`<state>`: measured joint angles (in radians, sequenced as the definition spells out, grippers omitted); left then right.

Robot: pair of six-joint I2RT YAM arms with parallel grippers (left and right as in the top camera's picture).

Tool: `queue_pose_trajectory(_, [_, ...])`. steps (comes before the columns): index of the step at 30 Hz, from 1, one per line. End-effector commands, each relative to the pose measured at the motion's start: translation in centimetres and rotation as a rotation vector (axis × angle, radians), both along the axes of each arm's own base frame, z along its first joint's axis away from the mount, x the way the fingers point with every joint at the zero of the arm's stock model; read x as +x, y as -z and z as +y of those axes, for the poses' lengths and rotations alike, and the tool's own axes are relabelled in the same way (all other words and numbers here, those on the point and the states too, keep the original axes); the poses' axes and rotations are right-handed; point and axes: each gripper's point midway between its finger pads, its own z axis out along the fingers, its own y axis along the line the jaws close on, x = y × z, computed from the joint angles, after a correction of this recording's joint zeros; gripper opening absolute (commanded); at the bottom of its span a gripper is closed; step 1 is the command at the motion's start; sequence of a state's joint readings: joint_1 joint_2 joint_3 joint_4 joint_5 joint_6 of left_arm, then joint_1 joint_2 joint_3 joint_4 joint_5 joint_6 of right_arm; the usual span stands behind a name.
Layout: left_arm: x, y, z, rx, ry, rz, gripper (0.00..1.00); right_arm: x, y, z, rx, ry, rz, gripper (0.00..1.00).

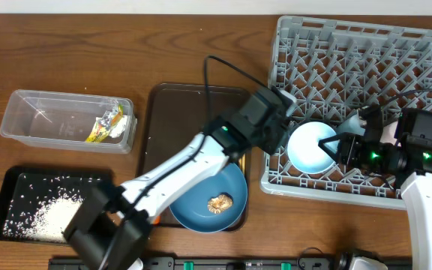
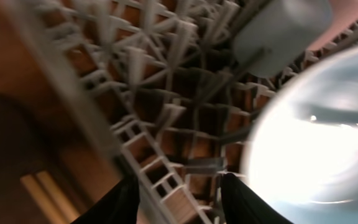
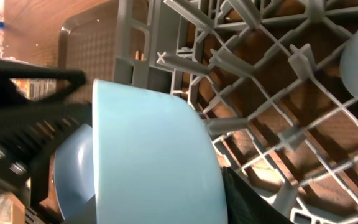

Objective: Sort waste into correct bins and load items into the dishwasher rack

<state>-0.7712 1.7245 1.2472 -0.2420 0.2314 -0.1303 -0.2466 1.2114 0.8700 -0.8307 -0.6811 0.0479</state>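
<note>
The light blue bowl (image 1: 310, 146) stands tilted on its side among the pegs at the front left of the grey dishwasher rack (image 1: 396, 60). My right gripper (image 1: 331, 146) is shut on the bowl's rim; in the right wrist view one dark finger (image 3: 247, 199) lies against the bowl's outer wall (image 3: 154, 155) and the other is hidden. My left gripper (image 1: 282, 103) hovers open over the rack's left wall, which runs between its fingers (image 2: 120, 202), with the bowl (image 2: 316, 124) just to the right. The blue plate (image 1: 208, 199) holds a brown food lump (image 1: 220, 201).
A clear tub (image 1: 43, 116) at the left holds a yellow-green wrapper (image 1: 105, 127). A black tray (image 1: 21, 187) at the front left carries white rice (image 1: 51, 214). The dark brown serving tray (image 1: 178, 112) lies beside the rack, under the left arm.
</note>
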Motion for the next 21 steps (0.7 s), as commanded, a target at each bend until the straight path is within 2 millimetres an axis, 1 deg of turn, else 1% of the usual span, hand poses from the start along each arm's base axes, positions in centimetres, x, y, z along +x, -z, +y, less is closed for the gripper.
queue_pose_trajectory(1, [1.5,-3.9,2.0,-0.042,-0.056,-0.065,0.45,0.4,-2.4,-0.2,-0.045,0.005,-0.052,0.38])
queue_pose_trajectory(6, [2.2,-6.7,4.8,-0.063,-0.113,-0.092,0.46,0.0,-3.6,-1.0,-0.213,0.022,-0.012,0.38])
queue_pose_trajectory(10, [2.6,-8.1,7.0,-0.07,-0.156,-0.104,0.46,0.1,-4.6,-0.5,-0.28,0.033,-0.007,0.39])
queue_pose_trajectory(14, [2.8,-8.4,8.5,-0.058,-0.186,-0.097,0.46,0.3,-4.5,-0.7,-0.333,0.071,0.004,0.4])
queue_pose_trajectory(17, [3.0,-8.4,9.5,-0.049,-0.204,-0.089,0.46,0.3,-4.4,-0.4,-0.358,0.064,0.003,0.4])
queue_pose_trajectory(21, [3.0,-8.4,9.8,-0.033,-0.194,-0.099,0.46,0.4,-4.3,-0.3,-0.423,0.061,-0.004,0.41])
